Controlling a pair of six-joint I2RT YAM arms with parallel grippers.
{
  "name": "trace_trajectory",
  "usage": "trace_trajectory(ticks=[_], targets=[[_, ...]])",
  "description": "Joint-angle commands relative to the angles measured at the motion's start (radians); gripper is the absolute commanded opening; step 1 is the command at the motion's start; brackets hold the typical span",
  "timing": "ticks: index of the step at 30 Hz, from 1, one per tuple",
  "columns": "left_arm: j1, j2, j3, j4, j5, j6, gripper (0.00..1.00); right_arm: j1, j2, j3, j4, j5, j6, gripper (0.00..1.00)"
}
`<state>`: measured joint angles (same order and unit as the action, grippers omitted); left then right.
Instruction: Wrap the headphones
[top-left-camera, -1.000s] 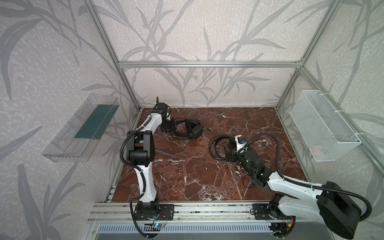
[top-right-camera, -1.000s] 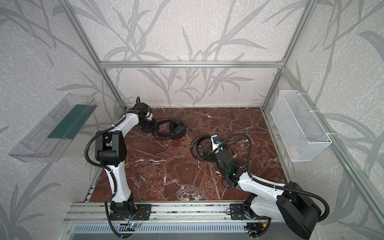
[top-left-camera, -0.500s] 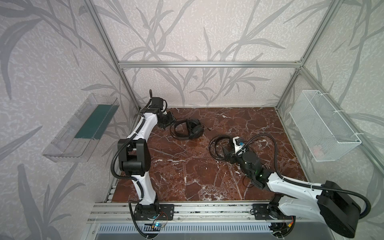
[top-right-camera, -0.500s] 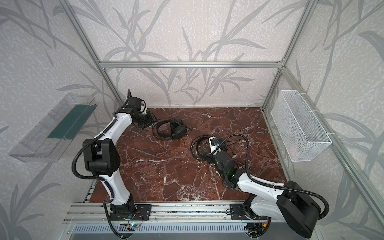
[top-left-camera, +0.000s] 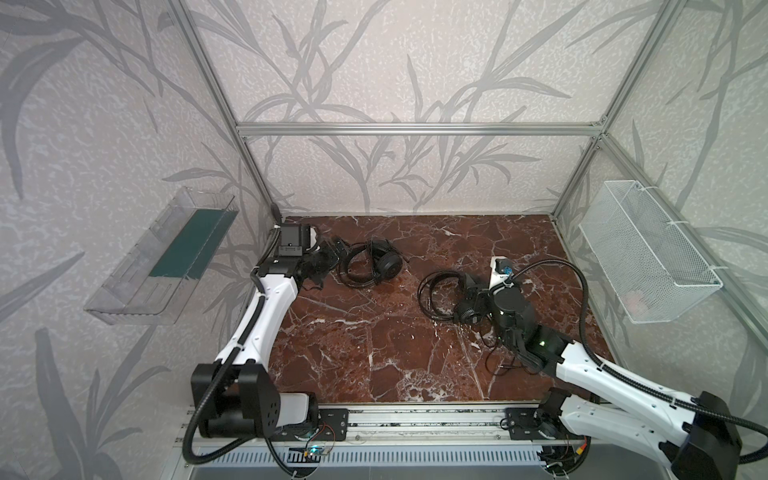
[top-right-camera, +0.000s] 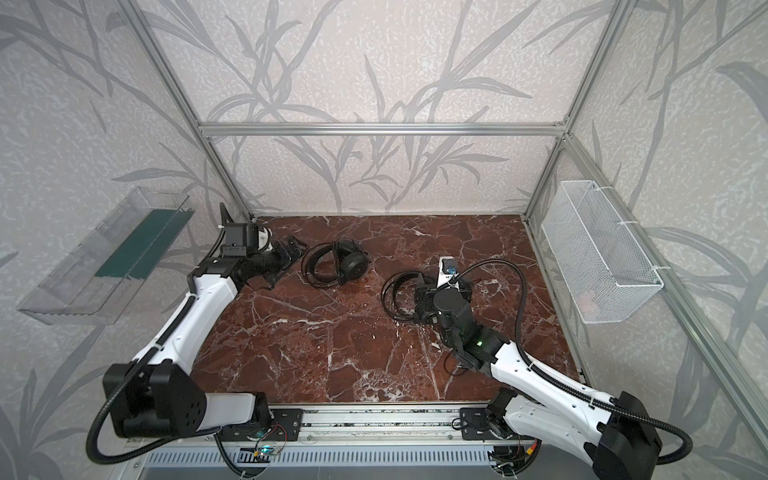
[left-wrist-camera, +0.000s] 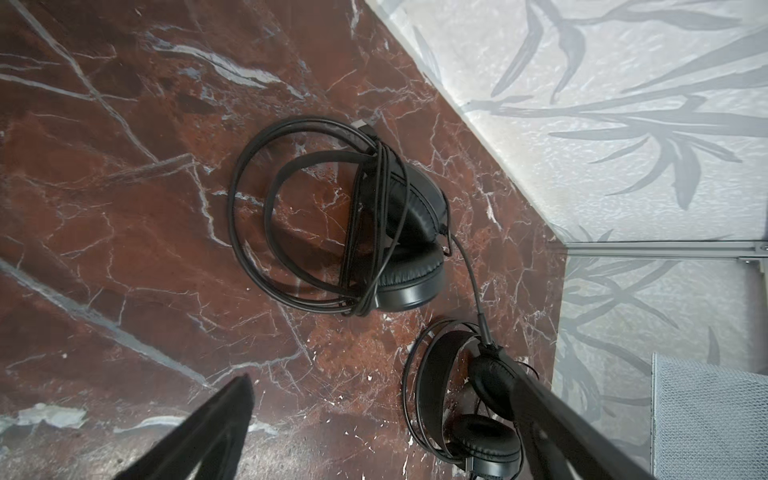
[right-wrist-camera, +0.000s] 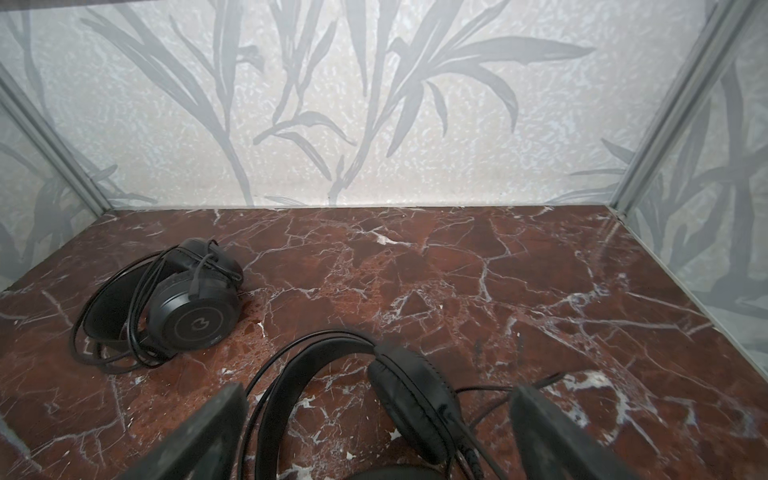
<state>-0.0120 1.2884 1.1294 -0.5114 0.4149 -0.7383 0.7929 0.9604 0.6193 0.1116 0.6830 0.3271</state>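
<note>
Both sets of fingers gape empty. Wrapped headset (top-left-camera: 370, 265) lies just beside your left gripper (top-left-camera: 328, 259); the loose headset (top-left-camera: 451, 291) sits under the right gripper (right-wrist-camera: 374, 436). Light, floppy cable: pinch the stiff headband.

Robot test cell: aluminium frame (top-left-camera: 415, 129), wallpapered panels.

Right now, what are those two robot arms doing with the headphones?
They are tidying two black headsets on the marble table. The far headset lies with its cable looped around it, and the left gripper sits just beside it with jaws open, holding nothing. The near headset has a loose cable trailing toward the front. The right gripper hangs over it, jaws open on either side of an earcup, not gripping yet.
</note>
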Motion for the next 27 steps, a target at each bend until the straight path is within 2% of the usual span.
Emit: trace_trajectory(ticks=[1, 6, 9, 11, 13, 16, 19, 24, 27], targets=[[-0.043, -0.140, -0.084, 0.021, 0.009, -0.030, 0.99, -0.001, -0.028, -0.014, -0.156, 0.085, 0.107, 0.99], [-0.168, -0.264, -0.151, -0.023, -0.081, -0.005, 0.99, -0.006, -0.113, -0.098, -0.187, 0.160, 0.262, 0.99], [-0.263, -0.267, -0.161, -0.024, -0.149, -0.008, 0.99, -0.016, -0.173, -0.155, -0.141, 0.175, 0.247, 0.99], [-0.304, -0.238, -0.161, -0.009, -0.154, -0.027, 0.99, -0.028, -0.201, -0.180, -0.143, 0.215, 0.265, 0.99], [-0.339, -0.205, -0.149, 0.002, -0.160, -0.035, 0.99, -0.045, -0.221, -0.195, -0.188, 0.252, 0.339, 0.99], [-0.391, -0.151, -0.106, -0.013, -0.185, -0.019, 0.99, -0.050, -0.232, -0.238, -0.187, 0.257, 0.395, 0.99], [-0.426, -0.085, -0.052, -0.041, -0.196, 0.007, 0.99, -0.053, -0.221, -0.279, -0.114, 0.286, 0.354, 0.99], [-0.462, 0.083, 0.035, -0.047, -0.139, 0.036, 0.99, -0.054, -0.241, -0.229, -0.246, 0.296, 0.365, 0.99], [-0.487, 0.177, 0.099, -0.052, -0.125, 0.065, 0.99, -0.054, -0.253, -0.271, -0.216, 0.297, 0.359, 0.99]])
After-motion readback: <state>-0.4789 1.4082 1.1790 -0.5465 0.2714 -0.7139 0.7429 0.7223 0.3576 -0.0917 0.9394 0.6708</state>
